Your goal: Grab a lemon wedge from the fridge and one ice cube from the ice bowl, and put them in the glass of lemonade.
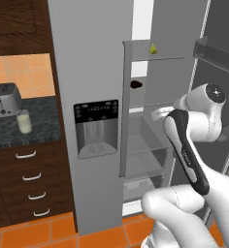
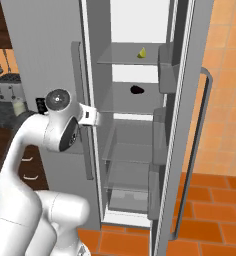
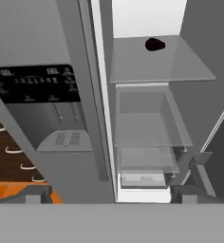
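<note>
- fridge (image 1: 92, 72) right door open; lemon wedge (image 1: 153, 49) on top shelf, black lump (image 1: 136, 84) one shelf lower
- glass of lemonade (image 1: 24, 121) on tabletop (image 1: 43, 123) beside toaster (image 1: 4, 99)
- pincer (image 3: 111, 192) spread, empty, facing fridge interior

1. The fridge (image 3: 42, 38) stands with its right door swung open, its left door shut and the black-panelled dispenser (image 3: 35, 85) on that door's face.
2. A dark oval lump (image 3: 154, 44) sits on a glass shelf (image 3: 180, 66) inside the lit compartment.
3. Below the shelf hang clear drawers (image 3: 149, 128), one above another.
4. Two dark fingertips (image 3: 38, 193) rise at the bottom, set wide apart with nothing between them.
5. Wooden cabinet drawers (image 3: 9, 152) with pale handles show at lower left, above orange floor (image 3: 4, 190).
</note>
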Controlling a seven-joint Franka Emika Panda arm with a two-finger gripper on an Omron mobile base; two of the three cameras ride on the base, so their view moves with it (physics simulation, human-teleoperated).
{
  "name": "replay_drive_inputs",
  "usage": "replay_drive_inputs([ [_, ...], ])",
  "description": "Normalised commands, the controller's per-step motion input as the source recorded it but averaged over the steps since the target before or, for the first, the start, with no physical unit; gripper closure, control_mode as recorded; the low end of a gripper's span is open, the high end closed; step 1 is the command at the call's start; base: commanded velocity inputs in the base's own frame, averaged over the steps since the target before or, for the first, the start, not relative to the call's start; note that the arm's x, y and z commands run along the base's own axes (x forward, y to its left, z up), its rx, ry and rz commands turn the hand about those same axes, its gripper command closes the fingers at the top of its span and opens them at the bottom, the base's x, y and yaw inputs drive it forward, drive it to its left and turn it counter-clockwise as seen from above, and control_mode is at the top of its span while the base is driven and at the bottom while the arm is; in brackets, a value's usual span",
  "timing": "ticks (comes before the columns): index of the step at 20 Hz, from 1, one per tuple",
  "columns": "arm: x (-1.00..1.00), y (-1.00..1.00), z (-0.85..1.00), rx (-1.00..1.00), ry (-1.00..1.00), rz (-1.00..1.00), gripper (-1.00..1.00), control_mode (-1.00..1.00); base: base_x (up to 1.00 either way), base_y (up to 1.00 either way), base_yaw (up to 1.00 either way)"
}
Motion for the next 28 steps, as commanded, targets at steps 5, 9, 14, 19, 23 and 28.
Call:
replay_drive_inputs([
  [5, -1.0, 0.0, 0.78, -0.02, 0.05, 0.0, -1.0, -1.0, 0.0, 0.0, 0.0],
  [9, -0.96, 0.0, 0.22, -0.04, 0.09, 0.0, -1.0, -1.0, 0.0, 0.0, 0.0],
  [14, -0.79, -0.08, 0.0, 0.0, 0.0, -0.01, -1.0, -1.0, 0.0, 0.0, 0.0],
  [19, -0.23, 0.0, 0.0, 0.0, 0.0, 0.0, -1.0, -1.0, 0.0, 0.0, 0.0],
  [23, -0.03, 0.0, 0.0, 0.0, 0.0, -0.03, -1.0, -1.0, 0.0, 0.0, 0.0],
  [28, -0.01, 0.0, 0.0, 0.0, 0.0, -0.08, -1.0, -1.0, 0.0, 0.0, 0.0],
])
